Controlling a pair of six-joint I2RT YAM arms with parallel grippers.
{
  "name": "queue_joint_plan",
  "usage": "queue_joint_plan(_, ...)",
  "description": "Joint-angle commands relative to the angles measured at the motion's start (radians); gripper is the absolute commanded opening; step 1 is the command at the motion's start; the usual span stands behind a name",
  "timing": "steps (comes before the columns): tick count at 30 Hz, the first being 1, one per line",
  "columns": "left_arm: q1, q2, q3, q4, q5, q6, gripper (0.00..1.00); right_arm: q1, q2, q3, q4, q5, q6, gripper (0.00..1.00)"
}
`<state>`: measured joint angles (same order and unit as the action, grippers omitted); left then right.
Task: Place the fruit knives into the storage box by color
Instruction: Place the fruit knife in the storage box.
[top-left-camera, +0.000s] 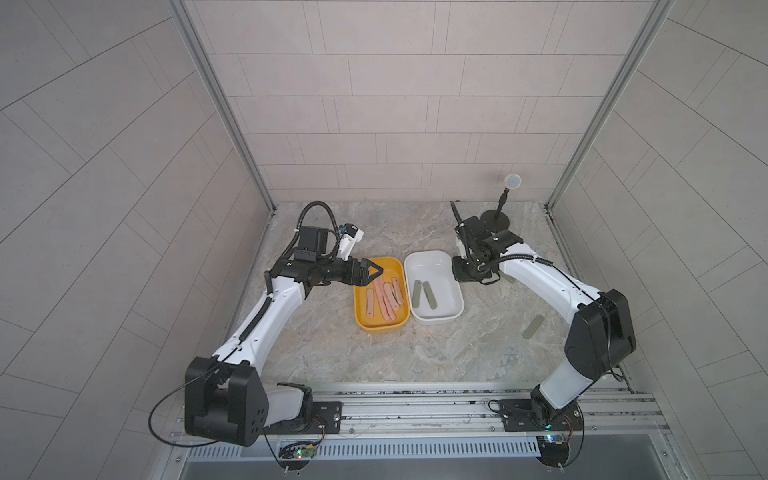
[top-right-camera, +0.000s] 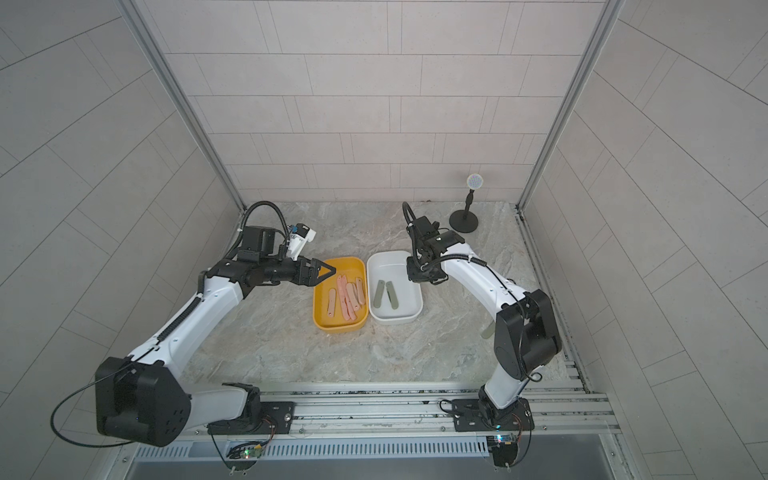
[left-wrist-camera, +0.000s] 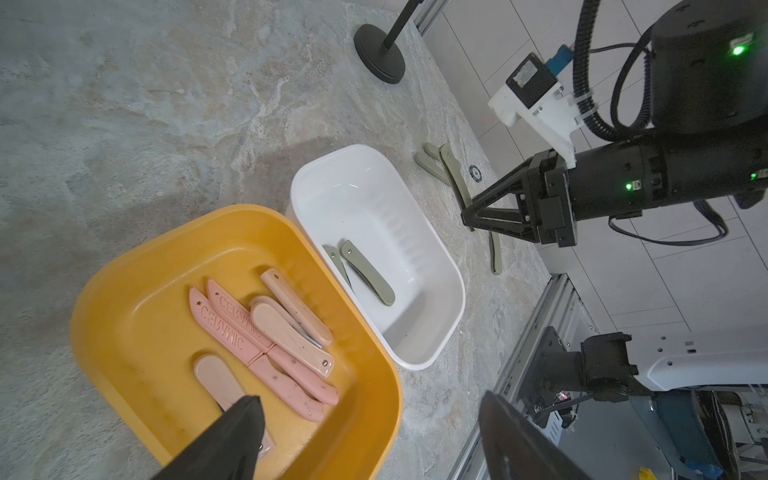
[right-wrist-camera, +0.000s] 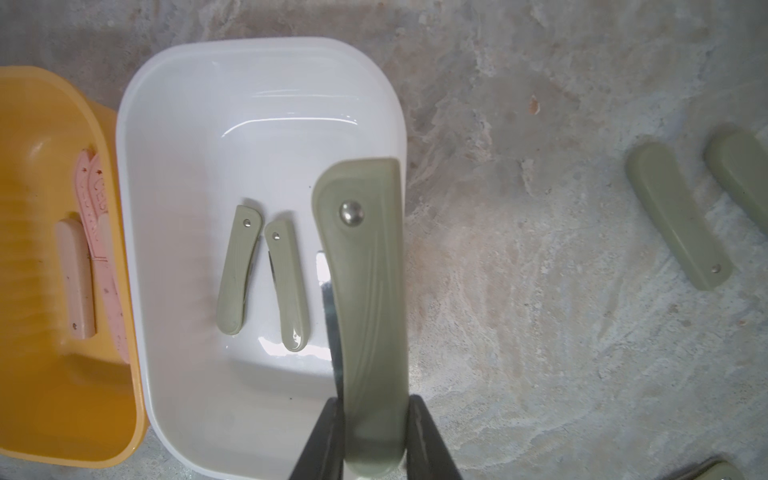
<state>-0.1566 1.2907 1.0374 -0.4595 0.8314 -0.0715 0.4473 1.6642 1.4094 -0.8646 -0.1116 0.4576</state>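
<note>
Several salmon-pink fruit knives (top-left-camera: 384, 297) (left-wrist-camera: 249, 340) lie in the yellow storage box (top-left-camera: 380, 330) (left-wrist-camera: 124, 266). Beside it, the white storage box (top-left-camera: 436, 320) (right-wrist-camera: 249, 54) holds two grey-green knives (top-left-camera: 428, 295) (right-wrist-camera: 286, 282). My right gripper (right-wrist-camera: 376, 405) (top-left-camera: 461, 272) is shut on another grey-green knife (right-wrist-camera: 365, 291), which hangs over the white box's right rim. My left gripper (top-left-camera: 372, 272) (left-wrist-camera: 368, 399) stands open and empty above the yellow box's far left corner. More grey-green knives (right-wrist-camera: 677, 216) (top-left-camera: 533, 327) lie loose on the table to the right.
A black stand with a round head (top-left-camera: 496, 218) is at the back right, just behind my right wrist. Tiled walls close in the table on three sides. A metal rail (top-left-camera: 415, 409) runs along the front edge.
</note>
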Motion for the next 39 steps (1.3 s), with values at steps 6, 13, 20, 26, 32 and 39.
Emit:
queue_joint_plan(6,0.062,-0.041,0.000,0.005,0.039,-0.005,0.88,0.076,0.101,0.034,0.008,-0.006,0.042,0.24)
queue_joint_plan(13,0.072,-0.037,-0.015,0.019,0.057,-0.010,0.88,0.111,0.183,0.043,0.048,-0.026,0.059,0.24)
queue_joint_plan(20,0.072,-0.033,-0.020,0.024,0.057,-0.009,0.88,0.111,0.245,0.044,0.068,-0.029,0.059,0.26)
queue_joint_plan(26,0.075,-0.033,-0.022,0.025,0.058,-0.013,0.88,0.109,0.268,0.042,0.076,-0.028,0.058,0.28)
queue_joint_plan(32,0.075,-0.032,-0.022,0.025,0.061,-0.014,0.88,0.104,0.278,0.036,0.080,-0.028,0.057,0.29)
queue_joint_plan(39,0.074,-0.031,-0.022,0.027,0.064,-0.016,0.88,0.102,0.276,0.036,0.081,-0.030,0.056,0.32)
